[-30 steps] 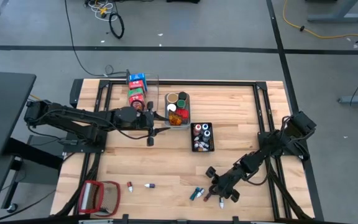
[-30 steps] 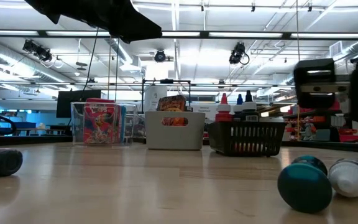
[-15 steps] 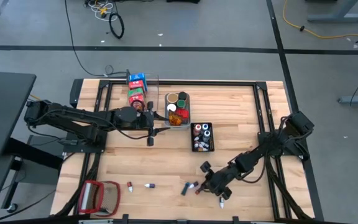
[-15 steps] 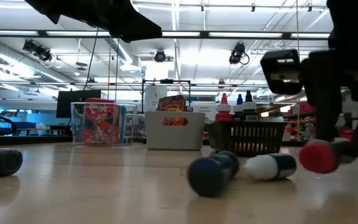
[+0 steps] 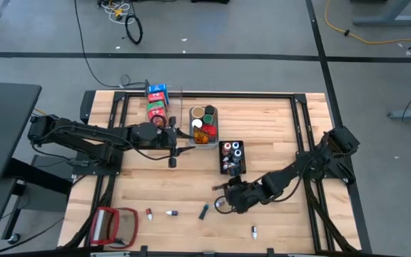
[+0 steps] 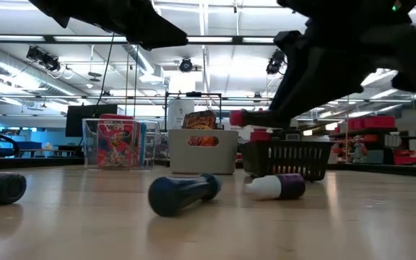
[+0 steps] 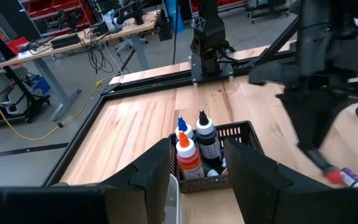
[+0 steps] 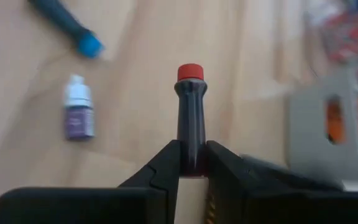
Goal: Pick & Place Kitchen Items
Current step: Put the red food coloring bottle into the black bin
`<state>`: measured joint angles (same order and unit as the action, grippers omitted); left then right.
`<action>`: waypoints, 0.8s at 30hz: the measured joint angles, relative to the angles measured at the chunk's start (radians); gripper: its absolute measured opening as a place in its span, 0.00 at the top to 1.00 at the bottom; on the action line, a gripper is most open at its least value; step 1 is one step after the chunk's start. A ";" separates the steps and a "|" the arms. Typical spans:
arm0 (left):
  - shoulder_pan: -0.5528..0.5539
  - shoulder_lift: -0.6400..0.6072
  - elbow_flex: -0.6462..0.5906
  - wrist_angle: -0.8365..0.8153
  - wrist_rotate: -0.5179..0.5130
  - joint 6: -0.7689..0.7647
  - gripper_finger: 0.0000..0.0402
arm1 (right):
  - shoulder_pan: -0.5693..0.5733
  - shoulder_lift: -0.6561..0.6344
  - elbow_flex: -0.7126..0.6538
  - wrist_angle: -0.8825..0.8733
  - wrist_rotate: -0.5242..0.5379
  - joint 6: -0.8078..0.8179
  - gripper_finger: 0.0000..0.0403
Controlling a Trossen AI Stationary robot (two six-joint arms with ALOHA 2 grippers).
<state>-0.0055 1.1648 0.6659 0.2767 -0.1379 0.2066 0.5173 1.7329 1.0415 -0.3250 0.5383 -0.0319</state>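
gripping a red-capped bottle above the table

right gripper (image 8: 191,163): fingers pinched tight on the base of a dark bottle with a red cap (image 8: 190,118), which points straight out past the fingertips. in the low view the bottle hangs clear of the wood, cap (image 6: 238,118) sideways, in front of the black basket (image 6: 287,159).

just beyond the jaws, on the table: a small white and purple bottle (image 8: 78,114) lying down, and farther off a dark blue-capped bottle (image 8: 67,26), also on its side. high view puts the dark one (image 5: 203,211) just left of the right gripper; a tiny bottle (image 5: 254,230) lies near the front edge behind it, and two more (image 5: 149,212) (image 5: 170,213) sit further left.

left gripper (image 7: 196,163): fingers parted with a modest gap, nothing between them, hovering by the grey bin (image 5: 205,127). directly ahead of its jaws the black basket holds upright bottles with blue, orange and black caps. the clear bin (image 5: 159,105) with cartons is at its far side.

red-framed flat object (image 5: 113,224) at the front left corner, well apart from both grippers.
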 joint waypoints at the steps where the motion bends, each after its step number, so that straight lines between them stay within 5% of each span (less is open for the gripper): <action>1: 0.000 0.000 0.000 -0.001 0.000 0.002 0.60 | -0.002 0.000 0.000 -0.014 0.025 0.021 0.80; 11: 0.000 0.000 0.000 -0.035 0.000 0.037 0.60 | -0.100 -0.001 -0.001 -0.308 0.115 0.435 0.80; 24: 0.000 0.000 0.000 -0.048 0.000 0.063 0.60 | -0.176 -0.001 0.000 -0.334 -0.054 0.285 0.80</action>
<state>-0.0056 1.1648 0.6659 0.2289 -0.1375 0.2695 0.3409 1.7317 1.0416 -0.6586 0.4847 0.2529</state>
